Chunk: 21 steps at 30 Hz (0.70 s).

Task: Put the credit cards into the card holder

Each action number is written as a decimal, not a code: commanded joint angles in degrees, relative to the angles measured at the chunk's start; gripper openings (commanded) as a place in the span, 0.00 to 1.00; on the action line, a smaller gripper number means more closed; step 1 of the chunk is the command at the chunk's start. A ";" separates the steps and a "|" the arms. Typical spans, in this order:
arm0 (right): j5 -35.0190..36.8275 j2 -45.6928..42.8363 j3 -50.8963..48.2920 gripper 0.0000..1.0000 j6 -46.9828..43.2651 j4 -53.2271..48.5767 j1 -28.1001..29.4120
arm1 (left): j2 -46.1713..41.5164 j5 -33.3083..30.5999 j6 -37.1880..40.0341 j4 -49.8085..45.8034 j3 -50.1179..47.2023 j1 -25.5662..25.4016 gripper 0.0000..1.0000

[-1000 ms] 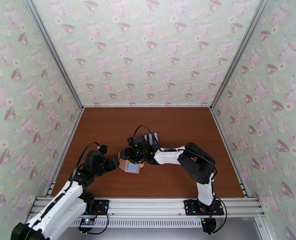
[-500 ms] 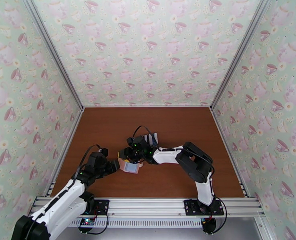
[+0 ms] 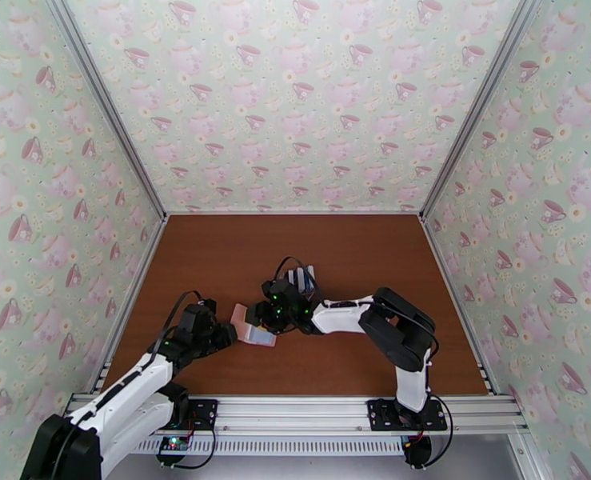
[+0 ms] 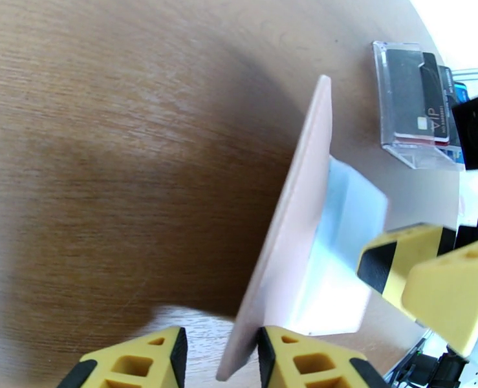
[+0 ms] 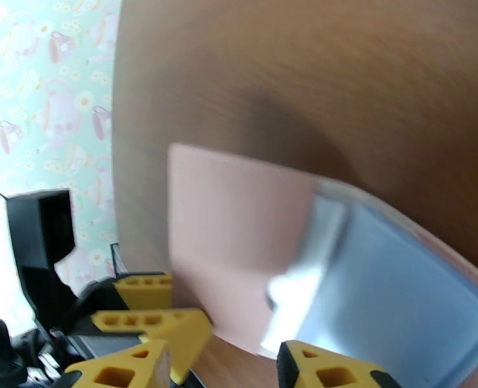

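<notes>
Overhead, card holder [image 3: 253,333] half open between left pincer [image 3: 233,331] and right pincer [image 3: 260,318], grips unreadable; from left wrist, pink flap [image 4: 297,221] upright, grey-blue pockets [image 4: 339,253], credit cards [image 4: 410,98] in clear rack [image 4: 413,156].

Black card [image 4: 407,85] in clear rack [image 4: 410,156]: white letters near its lower end, seen upside down from the left wrist, probably "VIP". Dark card [image 4: 447,82] behind it: tiny white print, too small to read.
</notes>
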 commanded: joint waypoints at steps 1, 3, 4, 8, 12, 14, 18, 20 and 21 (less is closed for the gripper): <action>2.75 -1.60 -2.54 0.49 -0.23 -1.07 0.50 | 0.69 -2.61 -0.34 -0.45 1.38 -0.66 0.37; 3.19 -1.66 -3.55 0.49 -0.15 -0.97 0.54 | 1.65 -3.48 -0.03 -1.03 2.28 -0.85 0.37; 3.40 -1.62 -3.90 0.49 -0.14 -1.01 0.53 | 2.14 -3.85 0.16 -1.31 2.75 -1.03 0.37; 4.50 -1.93 -5.05 0.49 -0.31 -1.64 0.52 | 4.59 -5.25 0.79 -2.39 5.02 -1.47 0.37; 5.70 -2.04 -5.60 0.49 -0.95 -3.13 0.50 | 7.93 -6.71 1.92 -3.51 7.75 -1.99 0.37; 6.18 -2.03 -5.75 0.49 -1.47 -3.96 0.44 | 9.77 -7.42 2.97 -4.54 9.50 -2.32 0.37; 6.34 -2.31 -6.56 0.49 -2.39 -4.57 -0.03 | 14.11 -8.14 5.29 -5.78 12.79 -3.37 0.36; 6.17 -2.63 -6.85 0.49 -2.99 -4.98 -0.32 | 16.46 -8.23 6.38 -6.13 14.36 -4.02 0.35; 6.24 -2.73 -7.06 0.48 -3.23 -5.22 -0.61 | 17.58 -8.27 6.99 -6.18 15.14 -4.55 0.34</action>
